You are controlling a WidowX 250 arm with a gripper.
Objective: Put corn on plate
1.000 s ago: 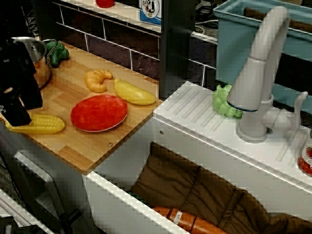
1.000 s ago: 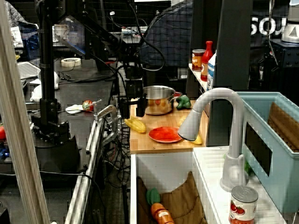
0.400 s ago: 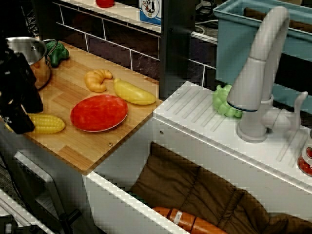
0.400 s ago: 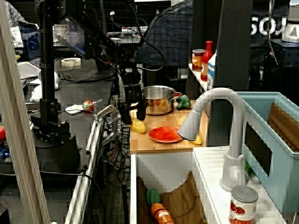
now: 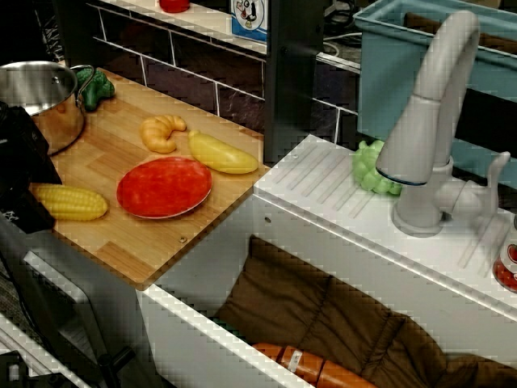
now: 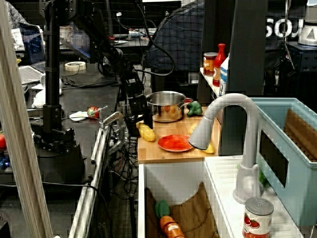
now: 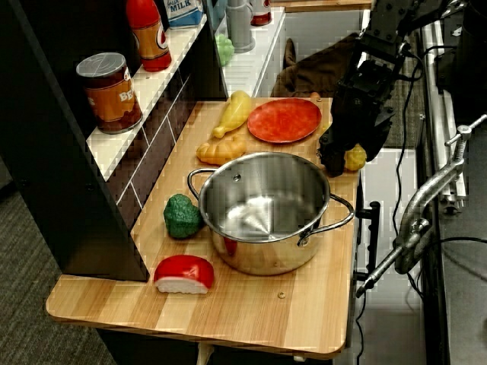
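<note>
The corn (image 5: 73, 202), a bumpy yellow cob, lies on the wooden board near its front left edge, just left of the red plate (image 5: 164, 187). My black gripper (image 5: 23, 202) is low over the cob's left end and hides it. In the view from behind the pot, the gripper (image 7: 346, 160) covers most of the corn (image 7: 355, 157), with dark fingers on both sides of the yellow tip; the plate (image 7: 284, 120) lies beyond. From the far side view the gripper (image 6: 135, 124) touches the corn (image 6: 146, 132) beside the plate (image 6: 174, 143). The jaws are wide open.
A steel pot (image 7: 266, 209) stands behind the gripper. A croissant (image 5: 161, 132) and a smooth yellow vegetable (image 5: 222, 153) lie behind the plate. Broccoli (image 7: 183, 215) sits by the pot. The sink basin (image 5: 339, 323) opens to the right of the board.
The gripper has come down and shifted toward the board's left edge, onto the cob's left end. The corn's right end stays where it was.
</note>
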